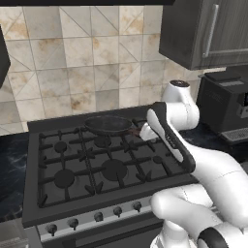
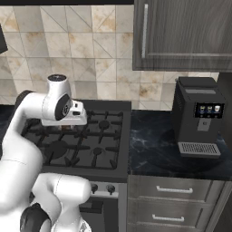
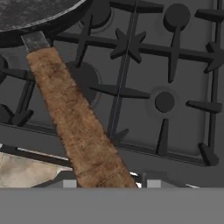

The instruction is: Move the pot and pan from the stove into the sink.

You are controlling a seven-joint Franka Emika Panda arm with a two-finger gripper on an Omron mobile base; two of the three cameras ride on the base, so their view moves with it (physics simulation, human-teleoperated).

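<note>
Pan (image 1: 108, 124) at the stove's (image 1: 97, 167) back edge.
Claw (image 3: 107, 183) straddles its brown handle (image 3: 74, 118) (grip unclear); 3 front burners bare.

The left base view looks forward and down from behind the arm onto the stove (image 1: 97, 164) and tiled wall. The right base view faces the same stove (image 2: 90, 140) from the other side, taking in a coffee machine (image 2: 198, 118). The hand view sits close above the grates (image 3: 144, 83).
</note>
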